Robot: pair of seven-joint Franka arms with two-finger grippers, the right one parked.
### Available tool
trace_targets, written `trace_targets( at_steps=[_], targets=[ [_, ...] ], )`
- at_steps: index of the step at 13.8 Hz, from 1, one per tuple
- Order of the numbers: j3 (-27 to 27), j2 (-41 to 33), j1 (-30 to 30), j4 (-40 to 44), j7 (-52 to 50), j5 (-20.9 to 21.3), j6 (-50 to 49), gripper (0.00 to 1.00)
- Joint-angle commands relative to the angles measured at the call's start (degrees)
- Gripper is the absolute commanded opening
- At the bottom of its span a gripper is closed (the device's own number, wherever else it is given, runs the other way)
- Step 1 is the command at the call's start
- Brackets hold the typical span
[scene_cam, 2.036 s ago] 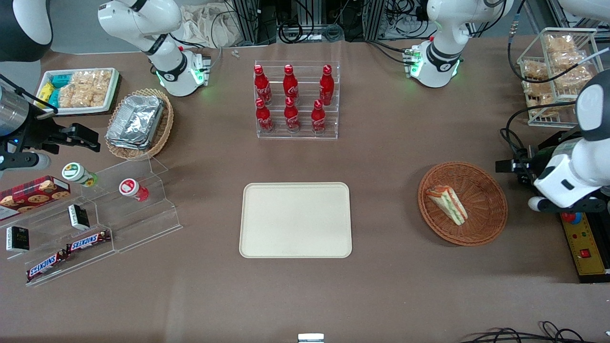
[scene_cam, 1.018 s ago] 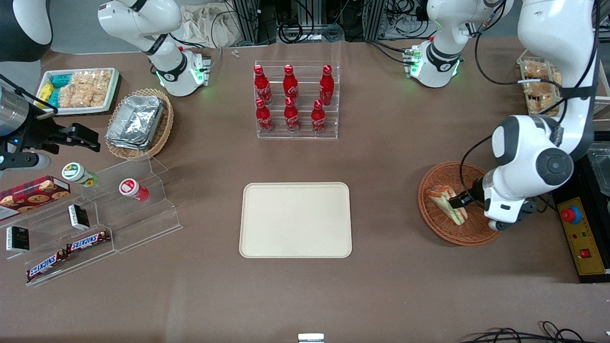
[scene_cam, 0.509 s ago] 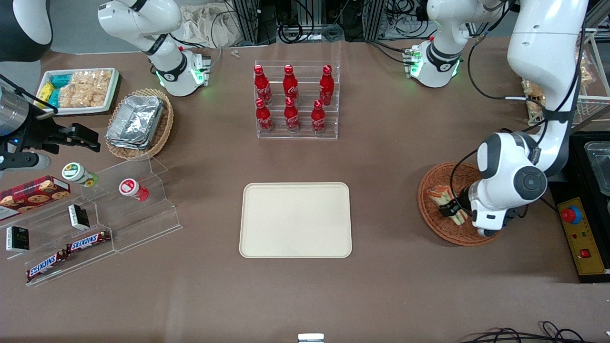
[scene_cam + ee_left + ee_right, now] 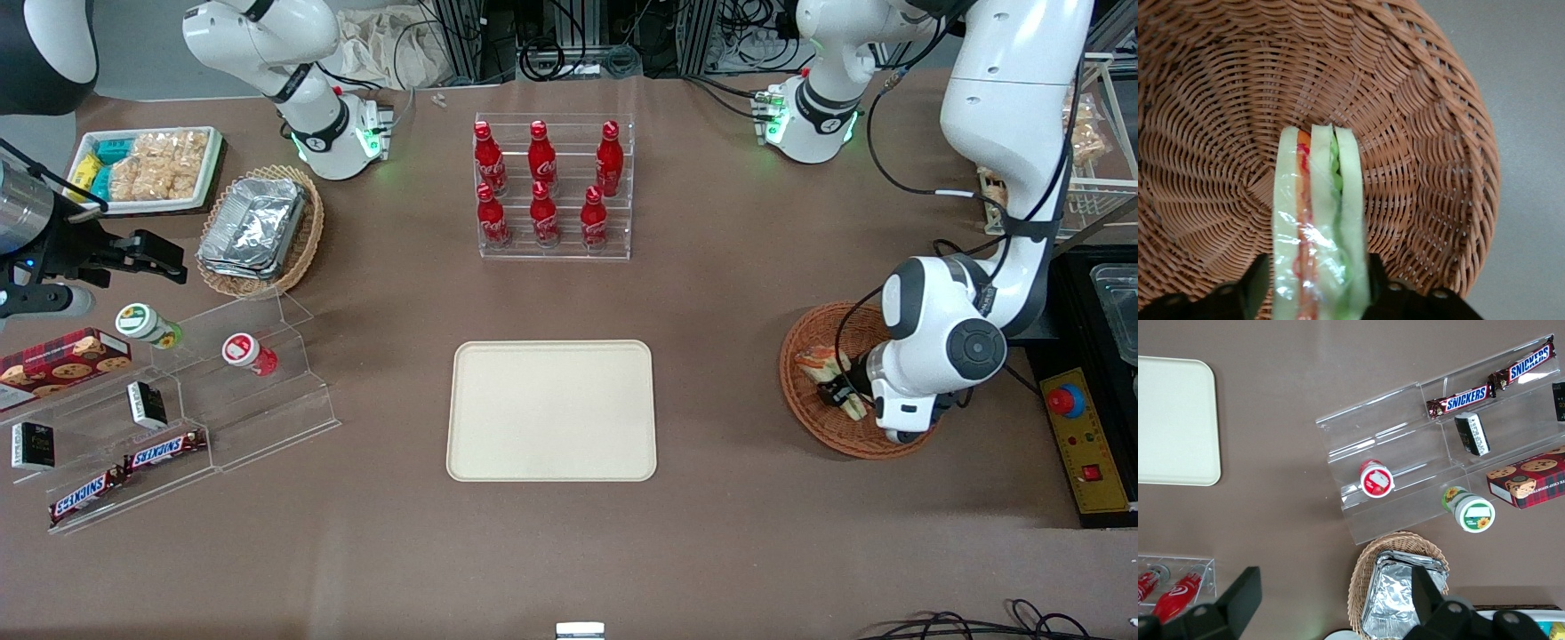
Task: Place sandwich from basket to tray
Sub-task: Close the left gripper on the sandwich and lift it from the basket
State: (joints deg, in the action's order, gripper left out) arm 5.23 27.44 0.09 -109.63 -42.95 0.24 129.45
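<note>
1. A clear rack (image 4: 553,249) stands mid-table, far from the front camera, holding six upright red cola bottles (image 4: 542,182) in two rows.
2. Toward the parked arm's end, a tan wicker basket (image 4: 307,240) holds stacked foil containers (image 4: 253,227).
3. Just beside it, farther from the camera, a white tray (image 4: 212,169) carries snack packets (image 4: 147,164).
4. Nearer the camera, a clear stepped shelf (image 4: 267,427) bears a red-lidded cup (image 4: 247,353), a green-labelled cup (image 4: 147,324), a cookie box (image 4: 62,357), two small dark boxes (image 4: 147,404) and two Snickers bars (image 4: 164,451).
5. Toward the working arm's end, a wire rack (image 4: 1098,191) holds snack bags (image 4: 1080,133).
6. Nearer the camera there, a yellow control box (image 4: 1089,467) has a red button (image 4: 1064,401).
</note>
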Motion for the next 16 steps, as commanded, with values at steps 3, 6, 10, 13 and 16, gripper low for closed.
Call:
trace_targets(
  at_steps=[3,6,10,13,16],
  targets=[
    [0.8,-4.2,-0.3,4.1,-0.7,3.5,-12.0,0.0],
    [2.0,-6.5,-0.2,11.2,0.9,3.4,-22.5,0.0],
    [3.2,-9.2,-0.2,20.8,8.6,2.6,-35.0,0.0],
    [5.2,-8.8,-0.3,25.0,12.1,2.4,-37.3,0.0],
    [11.6,-7.7,-0.4,26.1,13.6,2.9,-35.5,0.0]
  ],
)
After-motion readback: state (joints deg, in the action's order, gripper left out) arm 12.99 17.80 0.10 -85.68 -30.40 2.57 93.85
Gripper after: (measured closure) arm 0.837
